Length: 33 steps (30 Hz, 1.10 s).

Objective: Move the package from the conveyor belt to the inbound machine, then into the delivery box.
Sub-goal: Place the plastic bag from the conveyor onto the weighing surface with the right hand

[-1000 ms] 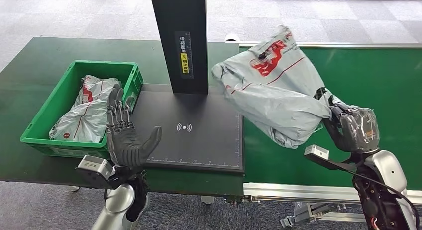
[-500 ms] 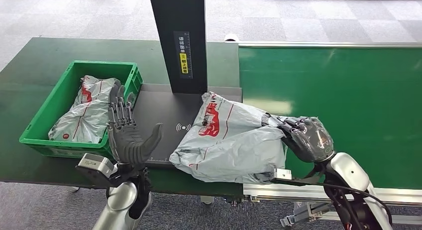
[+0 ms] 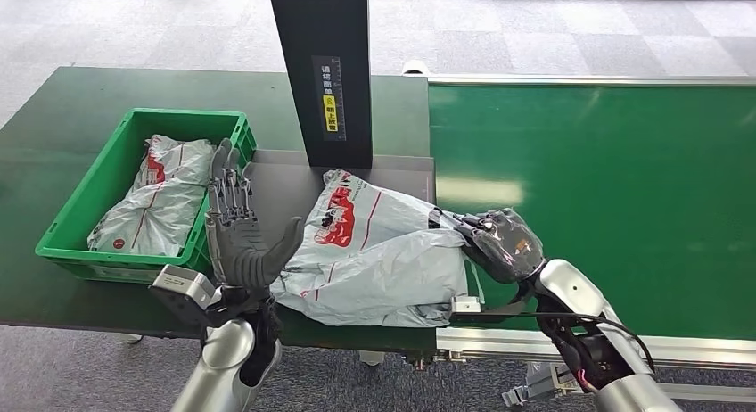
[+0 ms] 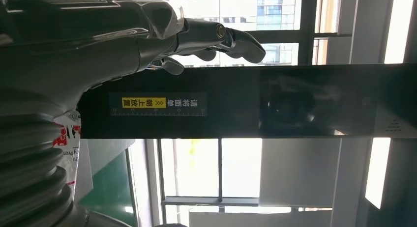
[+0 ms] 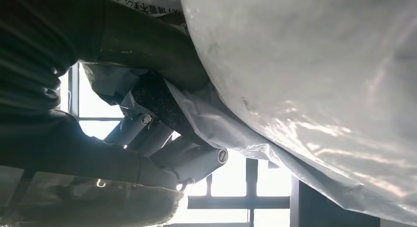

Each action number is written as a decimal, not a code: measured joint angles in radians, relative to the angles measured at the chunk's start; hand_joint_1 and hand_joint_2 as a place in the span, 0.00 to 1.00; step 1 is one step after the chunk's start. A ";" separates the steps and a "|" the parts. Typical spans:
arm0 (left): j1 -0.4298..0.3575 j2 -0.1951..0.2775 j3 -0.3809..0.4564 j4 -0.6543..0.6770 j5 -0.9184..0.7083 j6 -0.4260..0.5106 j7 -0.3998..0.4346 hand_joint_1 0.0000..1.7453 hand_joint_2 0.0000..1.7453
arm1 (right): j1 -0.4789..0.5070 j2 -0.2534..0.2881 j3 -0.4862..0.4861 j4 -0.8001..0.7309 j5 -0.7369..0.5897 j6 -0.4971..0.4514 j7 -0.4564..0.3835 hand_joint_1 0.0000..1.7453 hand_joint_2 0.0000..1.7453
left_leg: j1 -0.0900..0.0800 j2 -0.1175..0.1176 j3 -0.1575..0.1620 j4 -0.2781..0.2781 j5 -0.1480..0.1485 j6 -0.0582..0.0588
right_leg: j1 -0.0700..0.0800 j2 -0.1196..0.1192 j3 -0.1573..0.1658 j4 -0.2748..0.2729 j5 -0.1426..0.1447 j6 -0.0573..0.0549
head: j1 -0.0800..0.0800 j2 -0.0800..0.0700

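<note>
A grey plastic package [image 3: 374, 251] with red print lies on the black scanning plate of the inbound machine [image 3: 276, 185], overhanging its front edge. My right hand [image 3: 501, 243] grips the package's right end; the right wrist view shows its fingers [image 5: 162, 109] clamped on the grey film [image 5: 314, 79]. My left hand [image 3: 239, 238] stands upright and open just left of the package, fingers apart, beside the green delivery box [image 3: 98, 193]. In the left wrist view, the left hand's fingers [image 4: 216, 38] are spread before the machine's black column [image 4: 236, 101].
The green delivery box holds other grey packages [image 3: 160, 202]. The machine's black column [image 3: 323, 73] rises behind the plate. The green conveyor belt [image 3: 606, 180] stretches to the right, with a metal rail [image 3: 579, 345] along its front edge.
My right hand has carried the package from above the belt down and left onto the scanning plate. My left hand has shifted slightly right, toward the package.
</note>
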 joint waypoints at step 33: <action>-0.053 -0.038 -0.026 0.076 0.002 -0.066 0.000 0.00 1.00 | -0.240 0.222 0.032 0.358 -0.084 -0.140 0.003 1.00 1.00 | 0.000 0.002 0.001 0.000 0.001 -0.001 | 0.001 0.002 -0.001 0.001 0.001 -0.001 | 0.000 0.000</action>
